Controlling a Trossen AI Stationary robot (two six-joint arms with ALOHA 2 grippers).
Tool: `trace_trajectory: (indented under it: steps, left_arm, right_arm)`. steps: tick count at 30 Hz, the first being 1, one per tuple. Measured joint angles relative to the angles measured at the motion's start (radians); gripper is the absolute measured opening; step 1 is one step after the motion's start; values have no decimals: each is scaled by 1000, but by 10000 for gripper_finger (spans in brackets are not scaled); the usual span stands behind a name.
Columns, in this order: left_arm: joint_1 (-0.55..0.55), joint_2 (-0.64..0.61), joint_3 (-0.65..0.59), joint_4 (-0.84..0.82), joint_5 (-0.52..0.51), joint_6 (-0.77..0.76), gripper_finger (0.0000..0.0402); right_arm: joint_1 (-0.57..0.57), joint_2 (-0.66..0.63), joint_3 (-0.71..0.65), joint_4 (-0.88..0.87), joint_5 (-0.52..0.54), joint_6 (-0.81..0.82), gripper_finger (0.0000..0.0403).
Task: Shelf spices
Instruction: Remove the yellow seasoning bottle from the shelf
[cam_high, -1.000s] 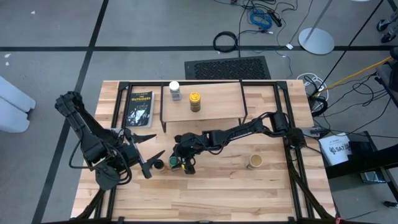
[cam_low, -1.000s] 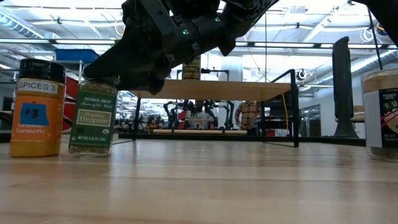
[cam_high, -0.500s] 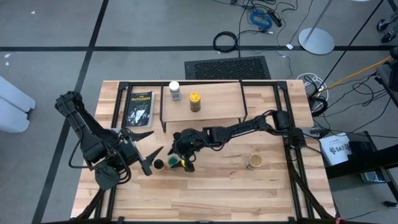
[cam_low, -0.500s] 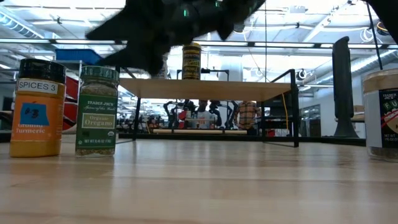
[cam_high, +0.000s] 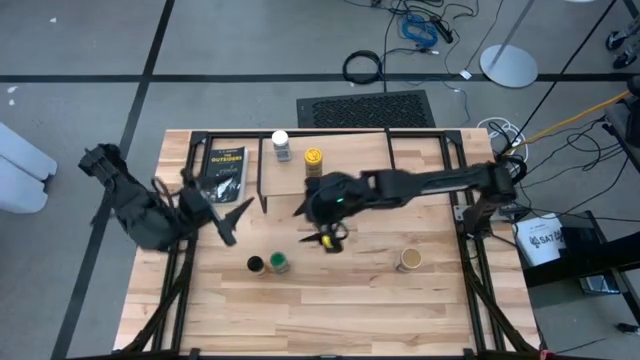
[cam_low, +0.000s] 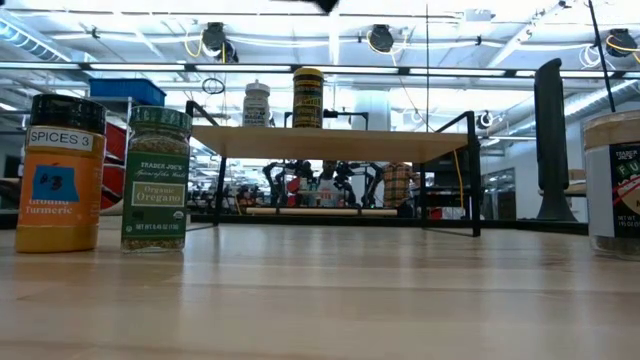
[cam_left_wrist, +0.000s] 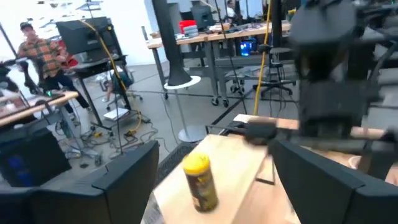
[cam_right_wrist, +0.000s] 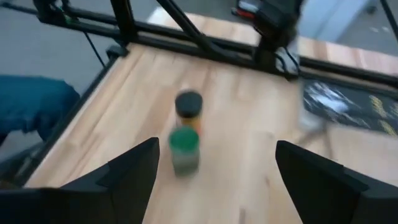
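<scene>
On the wooden desk the low shelf, a light wood plank on thin black rod legs, carried the white-lidded jar and the yellow-lidded jar side by side. The orange jar with a dark lid and the green-lidded oregano jar stood just beside each other on the desk in front of the shelf, with the tan-lidded jar well apart to the right. The right hand hung open and empty above the desk near the shelf's front edge. The left hand waited open by the flat black book.
</scene>
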Motion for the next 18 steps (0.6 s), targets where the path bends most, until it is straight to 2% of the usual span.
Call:
trace_trajectory:
  steps: [6,10,13,18]
  left_arm:
    - [204,-41,68,-1,245,132,325]
    - [371,-39,104,-3,479,154,325]
    - [493,-22,114,-2,656,152,325]
    - [673,40,114,-6,884,152,325]
  right_arm:
    - [0,-146,0,-269,31,50,309]
    - [0,-180,0,-410,31,76,309]
    - [0,-182,0,-454,32,94,309]
    - [-2,-182,-22,-467,41,77,309]
